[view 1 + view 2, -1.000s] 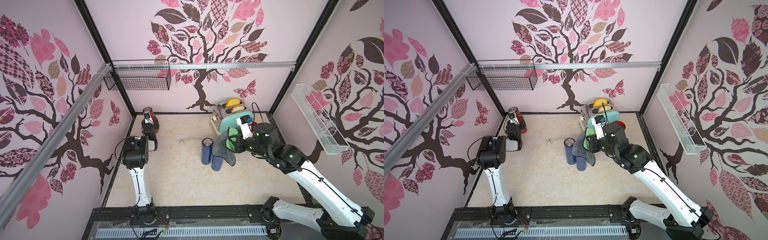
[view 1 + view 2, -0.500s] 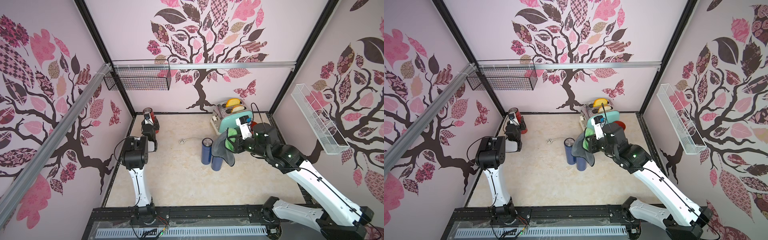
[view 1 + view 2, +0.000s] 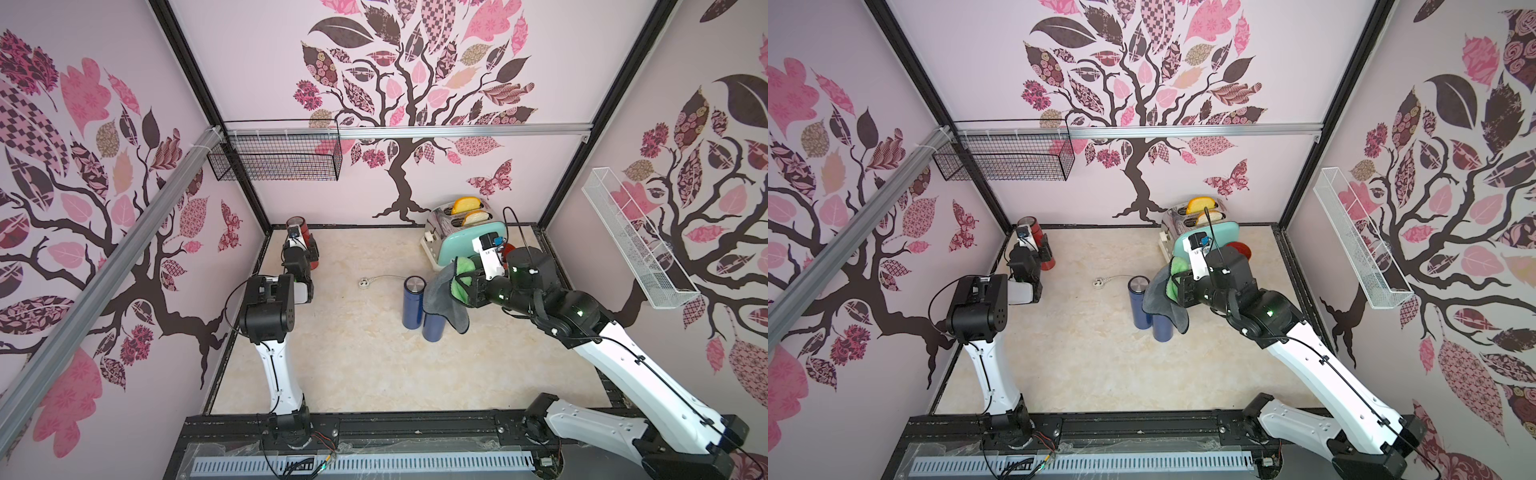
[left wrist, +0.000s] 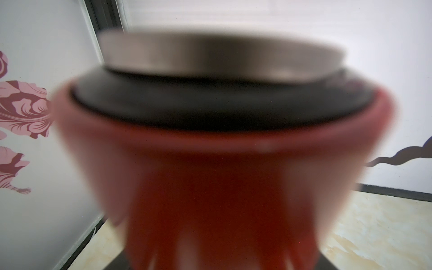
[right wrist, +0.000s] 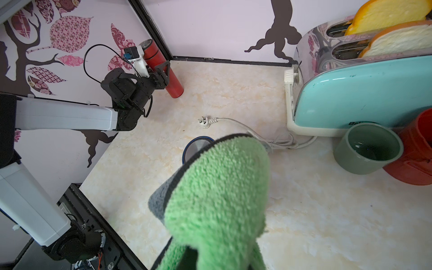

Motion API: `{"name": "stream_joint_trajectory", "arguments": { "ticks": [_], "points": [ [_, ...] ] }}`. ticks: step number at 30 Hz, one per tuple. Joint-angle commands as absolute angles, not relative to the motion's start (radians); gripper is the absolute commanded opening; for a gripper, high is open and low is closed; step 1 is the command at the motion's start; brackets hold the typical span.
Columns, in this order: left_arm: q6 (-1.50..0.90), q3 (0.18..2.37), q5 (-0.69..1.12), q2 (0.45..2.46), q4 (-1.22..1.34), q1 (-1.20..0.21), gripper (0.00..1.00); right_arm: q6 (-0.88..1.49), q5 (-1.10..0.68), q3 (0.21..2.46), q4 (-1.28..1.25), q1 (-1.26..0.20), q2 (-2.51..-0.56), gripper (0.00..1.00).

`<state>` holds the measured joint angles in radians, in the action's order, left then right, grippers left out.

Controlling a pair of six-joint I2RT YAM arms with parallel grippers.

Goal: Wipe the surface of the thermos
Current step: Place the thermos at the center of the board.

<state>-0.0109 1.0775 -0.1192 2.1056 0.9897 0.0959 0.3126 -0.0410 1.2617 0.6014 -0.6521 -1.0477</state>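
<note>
The right gripper (image 3: 468, 286) is pinching a green-and-grey cloth (image 3: 446, 301) in closed jaws, and the fabric is hanging off it. Taking the back wall as 12 o'clock, two blue thermoses are standing upright mid-table at about 8 o'clock from it; the nearer blue thermos (image 3: 433, 330) is sitting under the hanging fold, which seems to be touching its top; the silver-lidded blue thermos (image 3: 412, 305) is standing bare just beside it at 10 o'clock, crowding any sideways sweep. With their long axes vertical, a downward stroke looks apt, and the right arm is far nearer. The left gripper (image 5: 162, 72) is sitting in the 10 o'clock corner, fingers flanking a red thermos (image 5: 174, 84); whether it is squeezing I cannot tell. A toaster (image 3: 469, 243) is standing at 12 o'clock behind the cloth, with its plug (image 3: 365, 283) lying at 9 o'clock.
</note>
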Motion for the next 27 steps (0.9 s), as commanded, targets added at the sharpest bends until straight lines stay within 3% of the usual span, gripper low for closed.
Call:
{"name": "stream_joint_trajectory", "arguments": {
  "ticks": [1,4,12,19,27],
  "points": [
    [-0.038,1.065,-0.151,2.059,0.940,0.099,0.72,0.319,-0.055,1.270,0.586,-0.645,-1.031,0.00],
    [-0.036,1.046,-0.163,2.031,0.957,0.098,0.84,0.323,-0.061,1.270,0.586,-0.646,-1.025,0.00],
    [-0.066,0.963,-0.164,1.918,0.961,0.098,0.93,0.340,-0.083,1.266,0.592,-0.645,-1.012,0.00],
    [-0.204,0.736,-0.199,1.676,0.896,0.058,0.96,0.372,-0.104,1.264,0.574,-0.645,-0.994,0.00],
    [-0.147,0.581,-0.265,1.281,0.599,-0.132,0.96,0.393,-0.138,1.279,0.575,-0.645,-0.975,0.00]
  ]
}}
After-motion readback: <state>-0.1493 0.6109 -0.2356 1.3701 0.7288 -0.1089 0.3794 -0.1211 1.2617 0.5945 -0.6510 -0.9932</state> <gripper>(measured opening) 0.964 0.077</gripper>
